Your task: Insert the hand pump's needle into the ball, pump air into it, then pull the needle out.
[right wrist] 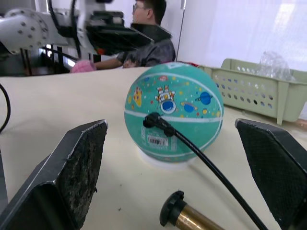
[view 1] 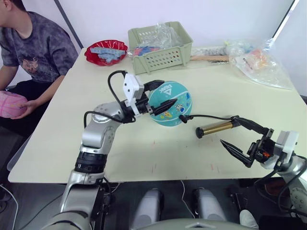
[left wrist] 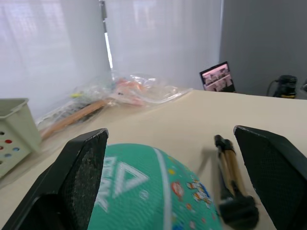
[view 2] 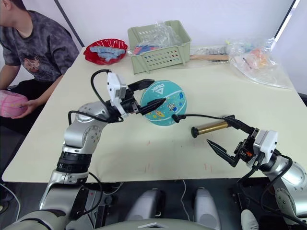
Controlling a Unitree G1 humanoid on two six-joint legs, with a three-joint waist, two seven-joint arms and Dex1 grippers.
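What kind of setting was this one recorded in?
Probably an indoor lab or test room set up for robot trials. A plain table holds assorted props: a ball with a pump, a green basket, bagged items. A person sits beside it.

The ball (view 1: pixel 169 103) is sitting in the middle of the frame, with the left gripper (view 1: pixel 158 96) spreading wide around its left side. The hand pump (view 1: pixel 215 128) is lying just right of it, and its hose is blocking the gap between them. The right gripper (view 1: pixel 240 139) is gaping at lower right. The table (view 1: pixel 57 139) is lying bare at lower left. A basket (view 1: pixel 160 48) is crowding the top.
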